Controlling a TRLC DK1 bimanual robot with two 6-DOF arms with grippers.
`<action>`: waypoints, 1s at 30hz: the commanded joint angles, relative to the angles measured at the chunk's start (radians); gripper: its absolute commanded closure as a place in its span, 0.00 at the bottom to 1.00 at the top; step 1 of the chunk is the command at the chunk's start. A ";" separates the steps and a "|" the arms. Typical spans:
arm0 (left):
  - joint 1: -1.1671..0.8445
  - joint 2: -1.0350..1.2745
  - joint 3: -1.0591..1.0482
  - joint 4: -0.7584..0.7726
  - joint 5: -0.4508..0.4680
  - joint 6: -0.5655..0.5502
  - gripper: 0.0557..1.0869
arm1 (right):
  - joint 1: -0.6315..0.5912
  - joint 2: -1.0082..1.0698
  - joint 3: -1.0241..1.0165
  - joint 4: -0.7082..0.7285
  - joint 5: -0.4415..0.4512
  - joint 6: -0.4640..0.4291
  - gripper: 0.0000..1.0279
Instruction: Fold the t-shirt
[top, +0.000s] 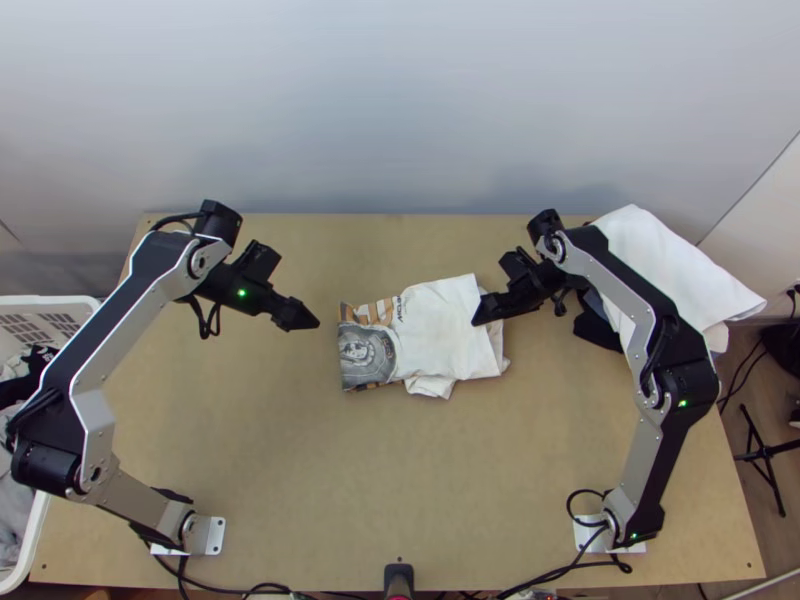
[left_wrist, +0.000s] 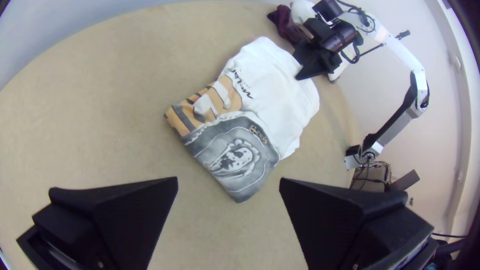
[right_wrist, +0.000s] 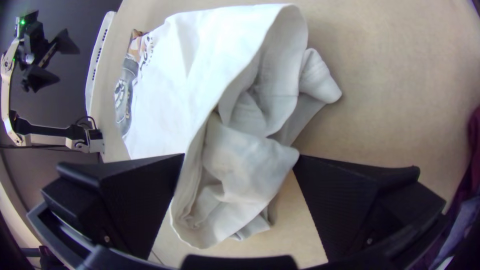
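T-shirt (top: 445, 320): white, lying near the middle of the tabletop (top: 400, 480), between the two pincers and folded into a small, uneven bundle.
Printed end: toward the left pincer (top: 304, 318), with a grey picture (left_wrist: 235, 152) beside orange and dark stripes (left_wrist: 187, 112); its edges lie fairly straight.
Plain end: toward the right pincer (top: 484, 311), looser, with the layers gaping and a bunched, crumpled part (right_wrist: 250, 160) inside the opening.
Loose bit: a small flap (top: 430, 385) sticks out along the near side of the bundle.
Left pincer: its fingers are wide apart with nothing between them, just off the printed end and clear of the cloth.
Right pincer: its fingers are wide apart too, over the plain end; the gaping layers appear between them, not clamped. Whether a fingertip touches the cloth, I cannot tell.
White cloth (top: 665, 260): in a loose heap at the far right corner, hanging past the tabletop's edge, with dark cloth (top: 595, 325) beside and partly under it.
Basket (top: 38, 530): white, beside the tabletop's left edge, with clothes (top: 12, 500) in it.
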 joint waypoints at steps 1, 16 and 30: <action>0.013 -0.020 -0.044 0.003 0.000 0.004 0.04 | 0.007 -0.013 -0.003 0.020 0.074 0.004 0.05; 0.043 -0.067 -0.138 0.015 -0.003 0.027 0.04 | 0.050 0.007 -0.046 0.089 0.022 0.075 0.05; 0.087 -0.130 -0.243 0.033 -0.002 0.033 0.04 | 0.049 0.054 -0.042 0.118 -0.110 0.115 0.05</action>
